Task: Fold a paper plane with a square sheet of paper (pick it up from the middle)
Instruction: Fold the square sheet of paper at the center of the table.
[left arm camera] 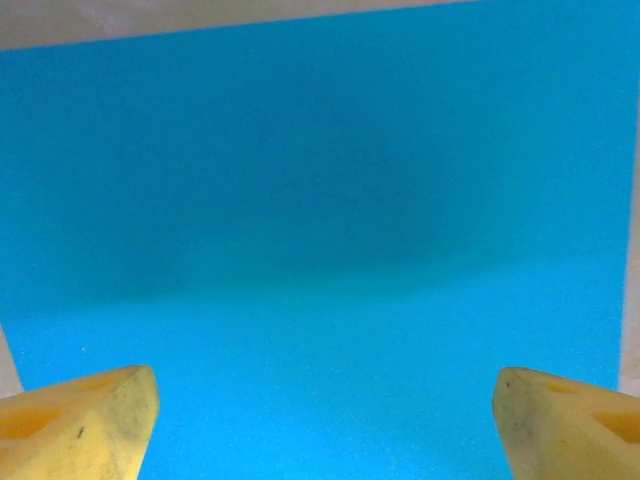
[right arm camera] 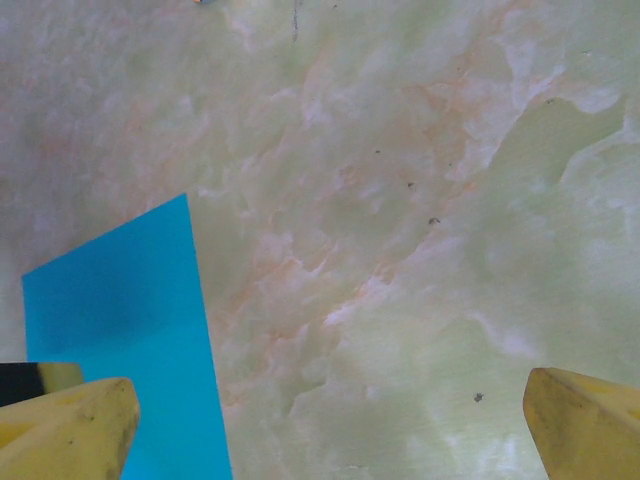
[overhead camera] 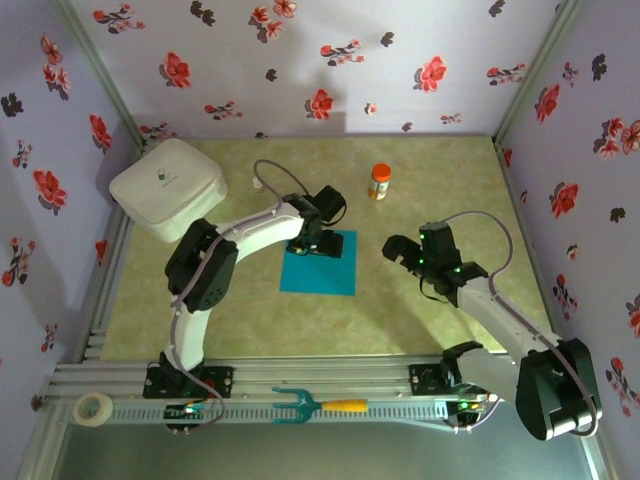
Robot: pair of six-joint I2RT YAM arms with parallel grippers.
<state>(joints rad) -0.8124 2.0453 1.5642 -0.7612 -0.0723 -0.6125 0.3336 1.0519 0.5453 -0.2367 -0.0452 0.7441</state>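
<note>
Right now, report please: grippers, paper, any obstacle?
Left gripper open, low over paper. Right gripper open, over table beside paper. Paper flat, unfolded. No obstacle near.

Top view: the left tool (overhead camera: pixel 318 243) sits over the far edge of the square sheet of paper (overhead camera: pixel 320 270), hiding that edge. On the left wrist camera the sheet looks soft and blurred and runs off the bottom, and both yellow fingers (left arm camera: pixel 85 425) are clipped there too. On the right wrist camera the bottom edge cuts the sheet again. The orange bottle (overhead camera: pixel 379 182) has a label too small to read.

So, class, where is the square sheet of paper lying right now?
In the top view, the square sheet of paper lies flat mid-table, under the left gripper, left of the right gripper.
</note>
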